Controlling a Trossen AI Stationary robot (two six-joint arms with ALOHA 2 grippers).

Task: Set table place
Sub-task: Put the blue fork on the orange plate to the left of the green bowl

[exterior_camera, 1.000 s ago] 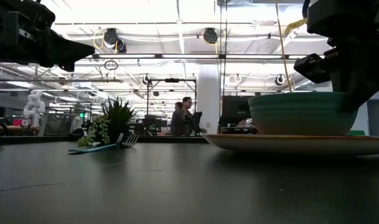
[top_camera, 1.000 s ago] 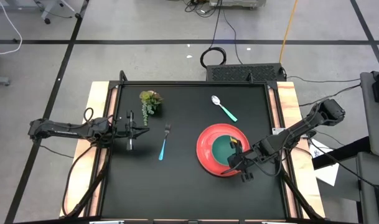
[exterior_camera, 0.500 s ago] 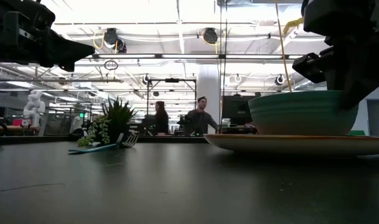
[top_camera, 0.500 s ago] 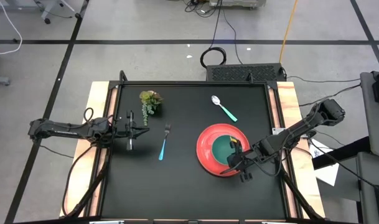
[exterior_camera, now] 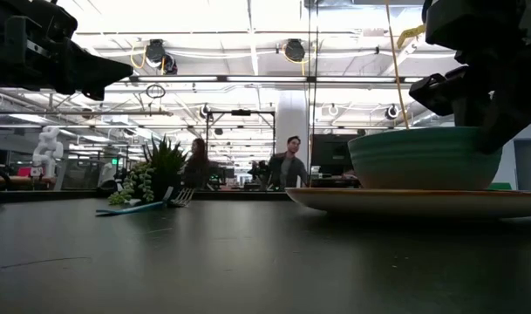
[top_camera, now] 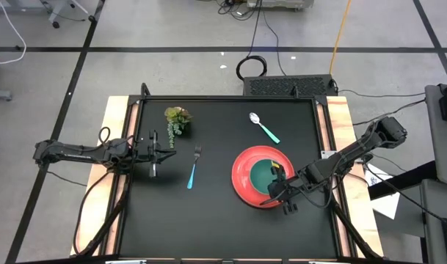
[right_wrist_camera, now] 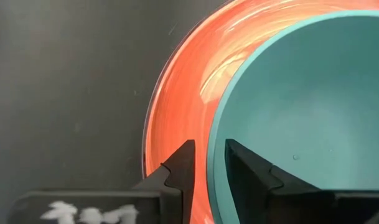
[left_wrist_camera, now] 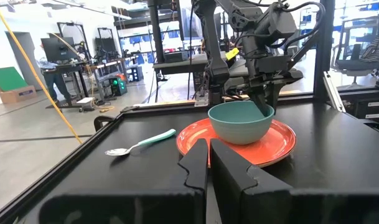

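Right gripper [right_wrist_camera: 205,163] is low over the near edge of the red plate [top_camera: 245,181]. Its fingers [right_wrist_camera: 180,167] straddle the rim of the teal bowl [right_wrist_camera: 301,118], one outside the wall and one inside. A narrow gap shows on both sides of the rim, so the fingers look part open and no longer clamped on it. The bowl sits upright on the plate, toward the right-arm side of the bench [top_camera: 208,227].

Judgement: the bowl is placed, and the cutlery is what's left.

Fork [top_camera: 193,168], blue handle, lies on the bench left of the plate. Its long axis runs near to far, slightly slanted, tines toward the far side. It lies between the two arms, a little nearer the left gripper [top_camera: 161,152], which hovers at the left edge, pointing toward the middle of the bench with fingers closed and empty.

Spoon [top_camera: 263,127], teal handle, lies beyond the plate on a diagonal, bowl end far and left, handle toward the plate. It is nearer the right arm, so a right-arm reach straight past the plate would suit it.

Plant sprig [top_camera: 177,119] sits at far left, apart from everything else.
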